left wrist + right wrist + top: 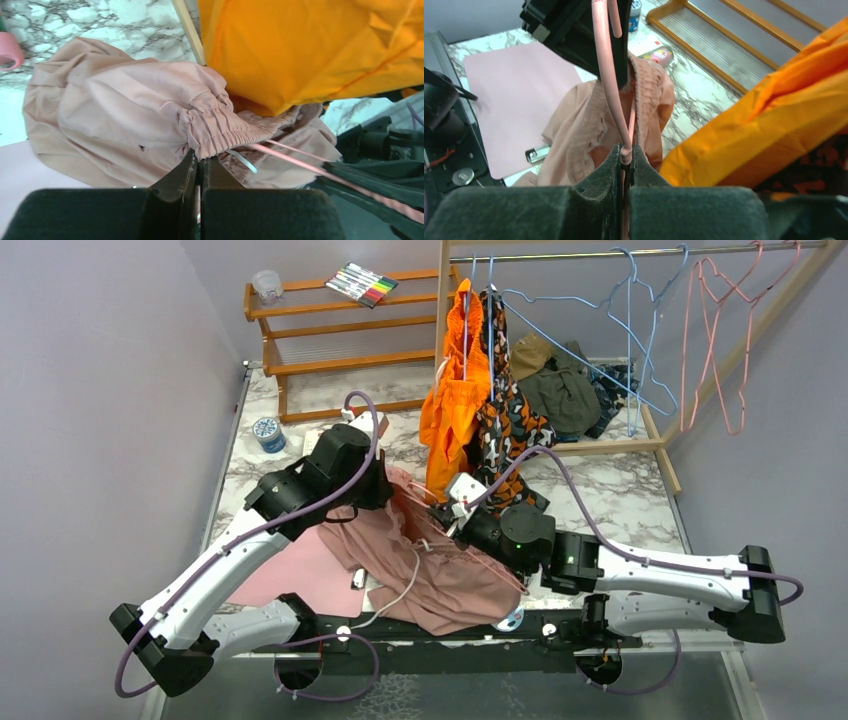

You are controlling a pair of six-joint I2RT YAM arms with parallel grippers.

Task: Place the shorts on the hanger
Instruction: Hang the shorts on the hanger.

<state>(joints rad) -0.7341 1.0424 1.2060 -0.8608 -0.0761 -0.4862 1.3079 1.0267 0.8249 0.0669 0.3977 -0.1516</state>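
Shorts (440,575) are heaped at 6 o'clock on the table (620,490), waistband (220,127) clamped by the left gripper (200,162), while the pink wire hanger (606,75), clamped in the right gripper (625,150), is run lengthwise toward 10 o'clock, at that waistband.

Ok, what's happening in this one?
Both arms are working on the shorts, which lie bunched on the marble table in front of a hanging orange garment. The left gripper is shut on the gathered waistband. The right gripper is shut on the pink hanger, holding its wire right at the waistband. Whether the wire is inside the shorts yet is hard to tell.
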